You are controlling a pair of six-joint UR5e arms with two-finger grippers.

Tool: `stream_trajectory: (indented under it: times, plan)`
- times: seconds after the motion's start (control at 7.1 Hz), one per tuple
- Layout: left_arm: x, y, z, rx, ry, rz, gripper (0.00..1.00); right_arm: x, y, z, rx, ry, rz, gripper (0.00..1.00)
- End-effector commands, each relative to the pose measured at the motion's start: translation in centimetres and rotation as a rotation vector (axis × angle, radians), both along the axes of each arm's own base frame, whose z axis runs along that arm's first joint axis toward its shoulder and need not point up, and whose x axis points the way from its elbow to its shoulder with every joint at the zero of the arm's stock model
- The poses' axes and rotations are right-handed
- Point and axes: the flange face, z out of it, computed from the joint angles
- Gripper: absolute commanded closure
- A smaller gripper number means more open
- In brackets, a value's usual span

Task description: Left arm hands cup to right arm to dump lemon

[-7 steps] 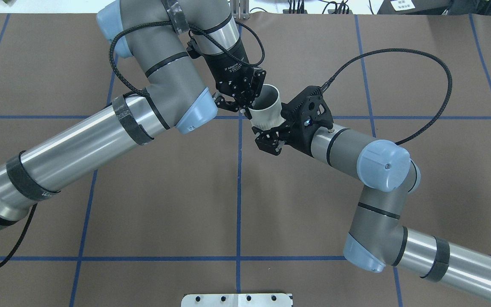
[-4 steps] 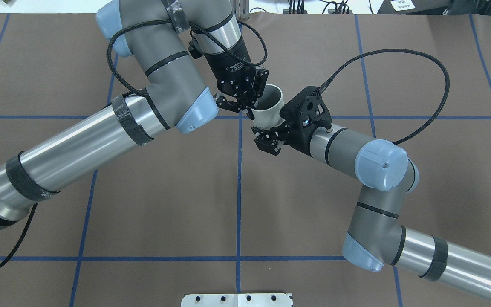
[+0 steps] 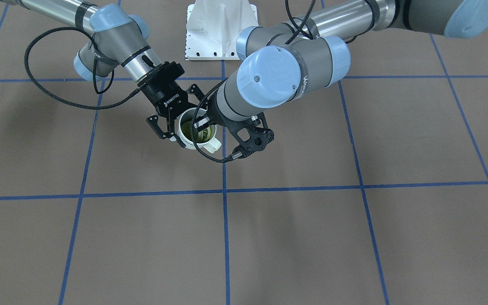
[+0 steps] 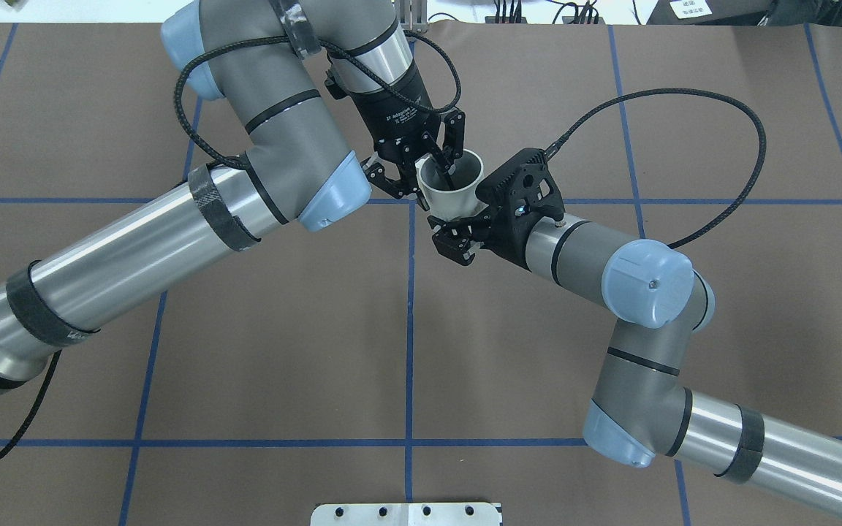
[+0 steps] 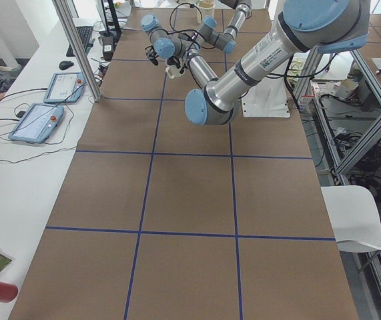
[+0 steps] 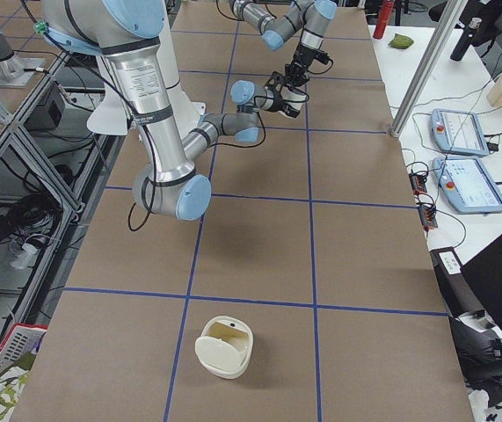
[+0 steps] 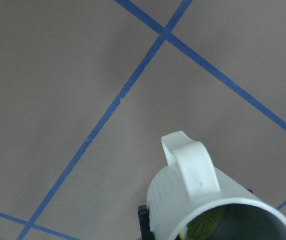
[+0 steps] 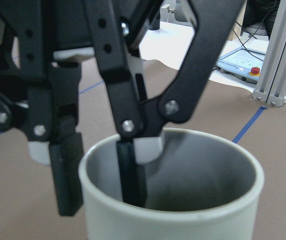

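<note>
The white cup (image 4: 454, 193) hangs above the table's middle, and the lemon (image 3: 201, 133) lies inside it. My right gripper (image 4: 457, 223) is shut on the cup's lower body from the side. My left gripper (image 4: 425, 181) is open over the rim. In the right wrist view one of its fingers (image 8: 65, 170) hangs outside the cup (image 8: 183, 220) and the other hangs inside, clear of the wall. The left wrist view shows the cup's handle (image 7: 193, 167) and the lemon (image 7: 203, 227) below the rim.
The brown table (image 4: 282, 329) carries a grid of blue tape lines. A white mounting plate (image 4: 406, 513) sits at the robot's base. A white holder (image 6: 224, 347) stands on the table near the robot's right end. Tablets (image 5: 43, 120) lie on the side bench.
My left gripper's fingers have spread apart and let go of the cup's rim. The right arm, holding the cup, has shifted slightly left.
</note>
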Motion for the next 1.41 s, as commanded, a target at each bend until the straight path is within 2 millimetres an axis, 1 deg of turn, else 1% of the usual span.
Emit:
stream_trajectory:
  times: [0.0,0.14,0.28,0.42,0.56,0.7,0.85,0.99,1.13,1.27]
  plan:
    - [-1.4,-0.6,-0.6,0.017,0.018,-0.02,0.0,0.1,0.0,0.6,-0.011,0.006,-0.001,0.78]
    - [-4.3,-2.0,-1.5,0.03,0.031,-0.06,0.0,0.3,-0.2,0.7,-0.012,0.007,0.003,0.78]
    - [-7.4,-3.9,-1.8,0.046,0.049,-0.094,0.0,1.0,-0.9,1.2,-0.016,0.016,0.025,0.72]
    - [-9.9,-5.2,-1.6,0.07,0.044,-0.149,0.0,4.5,-3.7,3.7,-0.035,0.054,0.093,0.71]
    - [-10.4,-5.9,-0.6,0.077,0.03,-0.164,0.0,9.0,-6.9,6.5,-0.058,0.09,0.174,0.66]
    - [-10.4,-6.2,1.3,0.087,0.012,-0.166,0.0,14.2,-9.6,9.9,-0.099,0.13,0.266,0.66]
    - [-10.5,-6.5,2.1,0.103,-0.002,-0.179,0.0,20.7,-12.4,12.7,-0.135,0.163,0.388,0.64]
    - [-10.5,-6.6,2.2,0.103,-0.006,-0.184,0.0,26.4,-12.9,16.6,-0.176,0.202,0.465,0.65]
    - [-10.9,-6.8,2.2,0.103,-0.007,-0.191,0.0,30.2,-12.0,19.8,-0.219,0.237,0.511,0.67]
    - [-11.3,-7.1,2.2,0.103,-0.007,-0.197,0.0,34.7,-8.2,23.2,-0.242,0.25,0.539,0.67]
